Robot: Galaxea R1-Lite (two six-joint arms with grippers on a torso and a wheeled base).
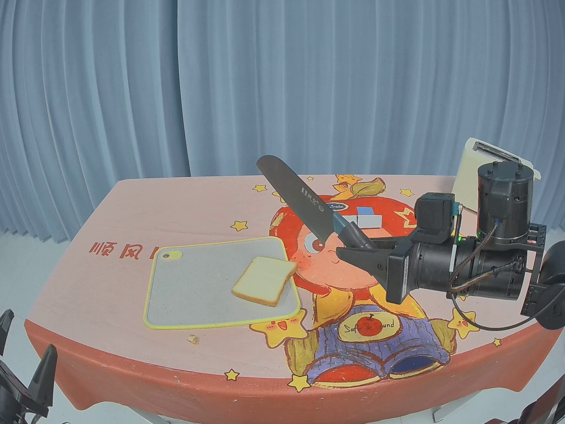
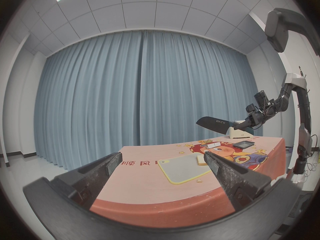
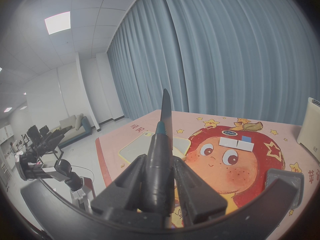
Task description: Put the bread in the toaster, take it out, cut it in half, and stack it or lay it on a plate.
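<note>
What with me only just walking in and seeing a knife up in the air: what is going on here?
The right gripper is shut on the handle of a knife, holding the blade raised above the table, not yet at the bread. That one whole, uncut slice lies at the right end of the cutting board. The left gripper hangs open off the table's near left corner. The toaster stands at the far right.

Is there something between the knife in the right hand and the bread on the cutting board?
Nothing visible. The right hand holds the knife raised over the table. The bread lies uncovered on the cutting board, lower and to the robot's left, with only open air between.
</note>
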